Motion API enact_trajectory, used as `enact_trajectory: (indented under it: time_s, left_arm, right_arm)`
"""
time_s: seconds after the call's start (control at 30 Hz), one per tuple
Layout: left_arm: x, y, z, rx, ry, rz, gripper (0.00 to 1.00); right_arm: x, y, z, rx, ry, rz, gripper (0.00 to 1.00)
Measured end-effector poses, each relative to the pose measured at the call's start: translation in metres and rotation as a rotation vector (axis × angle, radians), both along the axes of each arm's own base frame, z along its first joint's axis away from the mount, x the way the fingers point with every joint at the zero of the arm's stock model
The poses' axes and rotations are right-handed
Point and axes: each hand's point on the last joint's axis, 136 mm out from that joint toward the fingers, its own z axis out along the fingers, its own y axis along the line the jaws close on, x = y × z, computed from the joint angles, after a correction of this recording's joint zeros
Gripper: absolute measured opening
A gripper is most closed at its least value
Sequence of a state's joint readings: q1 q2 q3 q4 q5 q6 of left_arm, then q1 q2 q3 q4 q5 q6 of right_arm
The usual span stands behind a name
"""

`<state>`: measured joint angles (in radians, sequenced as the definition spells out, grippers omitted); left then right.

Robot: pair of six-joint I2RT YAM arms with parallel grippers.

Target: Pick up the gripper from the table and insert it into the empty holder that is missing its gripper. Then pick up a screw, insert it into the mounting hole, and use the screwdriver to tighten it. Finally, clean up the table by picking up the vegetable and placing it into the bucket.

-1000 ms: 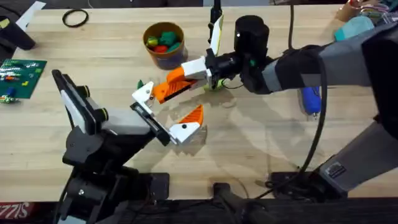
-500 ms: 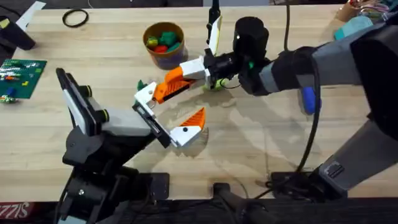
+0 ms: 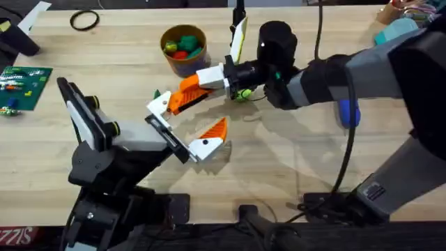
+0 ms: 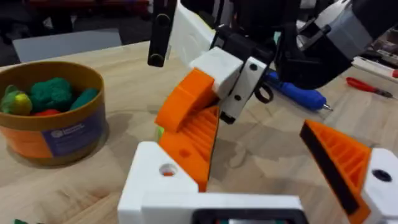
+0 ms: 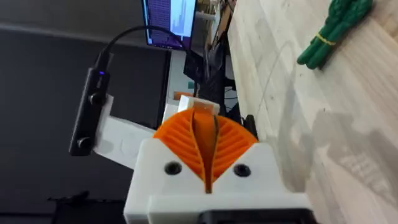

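Observation:
The loose gripper part (image 3: pixel 182 96), an orange ribbed pad, is held by my right gripper (image 3: pixel 212 78), which is shut on it. It sits at the bare holder side of my left gripper (image 3: pixel 187 125), whose other orange finger (image 4: pixel 339 158) stands well apart. The right wrist view has my orange pads (image 5: pixel 231 144) pressed together on the part. The blue screwdriver (image 3: pixel 348 111) lies under my right arm. The dark green vegetable (image 5: pixel 336 25) lies on the table. The bucket (image 3: pixel 182 64) stands behind, with toys inside.
The white-and-black camera mount of my right gripper rises just behind the grippers. A green circuit board (image 3: pixel 17 84) lies at the left edge, a black ring (image 3: pixel 83 21) at the back left and a teal pouch (image 3: pixel 397 29) at the back right.
My right gripper has carried the orange part a little to the left and back. The left gripper has shifted slightly left with it.

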<state>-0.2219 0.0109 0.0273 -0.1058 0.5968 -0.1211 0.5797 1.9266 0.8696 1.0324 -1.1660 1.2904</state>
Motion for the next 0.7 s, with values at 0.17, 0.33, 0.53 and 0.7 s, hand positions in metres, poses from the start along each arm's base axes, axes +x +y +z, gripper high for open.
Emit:
enact_trajectory:
  time_s: [0.17, 0.33, 0.53, 0.7]
  left_arm:
    - [0.001, 0.002, 0.000, 0.000, 0.003, 0.012, 0.987]
    - [-0.008, -0.007, 0.000, -0.007, 0.008, -0.062, 0.987]
    - [-0.009, -0.006, 0.000, -0.012, 0.016, -0.063, 0.987]
    - [-0.009, -0.006, 0.000, -0.012, 0.017, -0.062, 0.987]
  right_arm:
    - [0.001, 0.004, 0.000, 0.010, -0.065, -0.016, 0.013]
    - [-0.007, 0.010, -0.001, 0.024, -0.132, 0.006, 0.013]
    - [-0.009, 0.014, -0.001, 0.034, -0.180, 0.007, 0.013]
    - [-0.010, 0.014, -0.001, 0.036, -0.190, 0.008, 0.013]
